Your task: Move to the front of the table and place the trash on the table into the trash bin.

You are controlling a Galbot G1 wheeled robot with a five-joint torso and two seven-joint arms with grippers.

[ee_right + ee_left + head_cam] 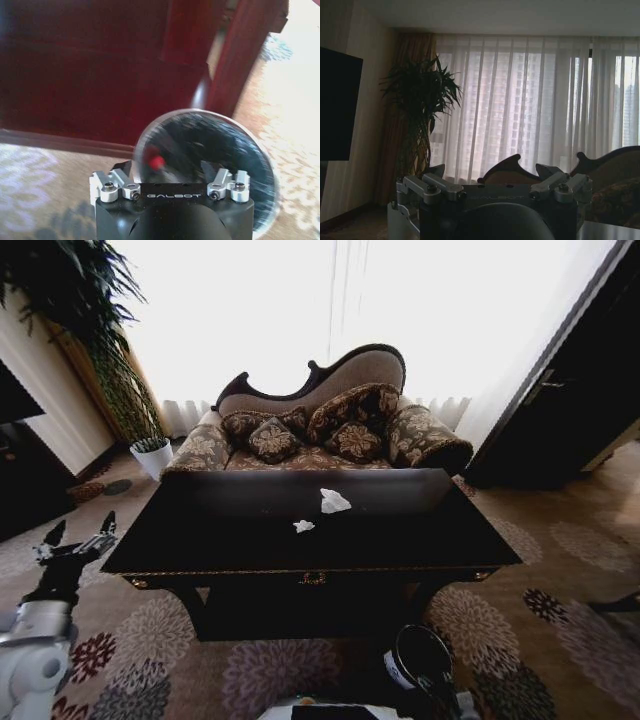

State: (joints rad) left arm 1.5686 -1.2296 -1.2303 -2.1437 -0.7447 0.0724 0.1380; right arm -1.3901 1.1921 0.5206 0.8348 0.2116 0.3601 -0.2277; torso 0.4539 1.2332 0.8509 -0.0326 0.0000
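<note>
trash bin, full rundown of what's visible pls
The trash bin is small, round and black, standing upright and open on the patterned carpet in front of the table, near its right front leg. In the right wrist view the right gripper hangs directly over its mouth, fingers open, not visibly touching the rim. Inside, the dark wall looks glossy and a small red item lies near the bottom. In the head view its rim shows low, right of centre.

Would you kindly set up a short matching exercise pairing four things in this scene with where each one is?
Things:
1. paper wads
2. trash bin
3. left gripper
4. plant pot

Places:
A. on the floor in front of the table
B. on the tabletop
C. beside the sofa, by the window
D. raised off the table's left end

Pairs: 1-B, 2-A, 3-D, 4-C
</note>
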